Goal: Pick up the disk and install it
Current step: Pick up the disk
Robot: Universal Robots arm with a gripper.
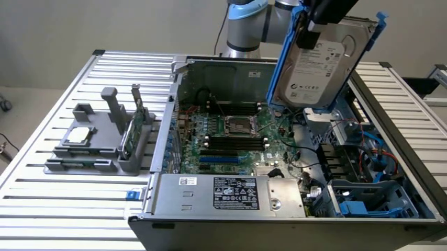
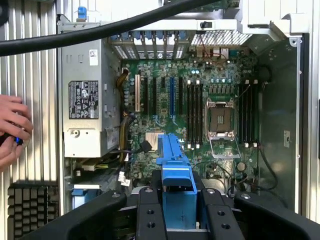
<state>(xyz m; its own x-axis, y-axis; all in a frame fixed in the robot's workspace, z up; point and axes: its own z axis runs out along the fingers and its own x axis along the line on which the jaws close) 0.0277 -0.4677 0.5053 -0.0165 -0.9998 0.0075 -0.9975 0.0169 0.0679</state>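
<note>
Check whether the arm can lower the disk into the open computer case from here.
Likely yes: the case lies open, and the disk, clamped in the jaws, hangs above it with nothing between. Loose cables inside could snag.

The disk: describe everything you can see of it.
The disk is a flat silver-grey metal drive with a white printed label, framed by blue plastic rails. It hangs on edge, slightly tilted, above the open computer case, touching nothing but the gripper, which clamps its upper end.
</note>
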